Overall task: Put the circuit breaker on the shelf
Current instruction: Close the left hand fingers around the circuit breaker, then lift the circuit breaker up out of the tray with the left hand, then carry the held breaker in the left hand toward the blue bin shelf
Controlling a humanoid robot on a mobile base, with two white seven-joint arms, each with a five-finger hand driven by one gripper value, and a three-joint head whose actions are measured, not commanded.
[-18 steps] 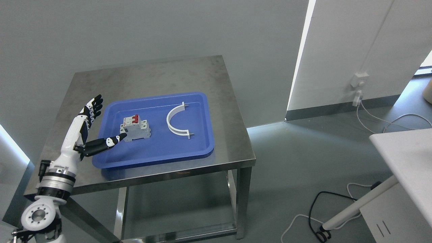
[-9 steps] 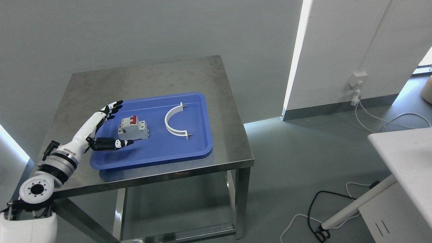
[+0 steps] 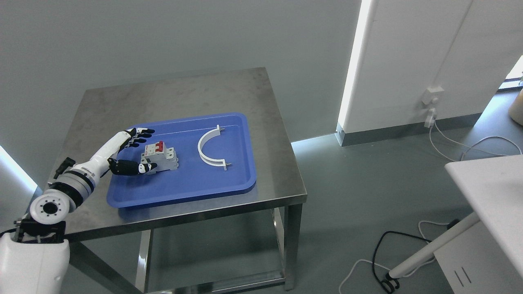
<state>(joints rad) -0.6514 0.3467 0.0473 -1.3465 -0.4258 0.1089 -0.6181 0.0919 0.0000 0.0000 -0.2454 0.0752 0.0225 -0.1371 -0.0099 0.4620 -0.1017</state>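
Note:
A grey circuit breaker (image 3: 162, 158) with red switches stands in the left part of a blue tray (image 3: 184, 195) on a steel table (image 3: 184, 92). My left hand (image 3: 144, 150) is at the breaker's left end. Its thumb (image 3: 145, 167) lies against the breaker's near lower corner, and its fingers (image 3: 139, 136) reach over the far side, just short of the top. The hand is spread around the breaker without closing on it. The breaker rests on the tray. My right arm is out of view.
A white curved bracket (image 3: 203, 152) lies in the tray to the right of the breaker. The table has a lower steel shelf (image 3: 212, 261). A white counter (image 3: 490, 188) stands at the right, with cables (image 3: 382, 253) on the floor.
My left hand has moved right from the tray's left edge to the breaker, and its thumb and fingers have drawn in on both sides of it. The camera has shifted slightly.

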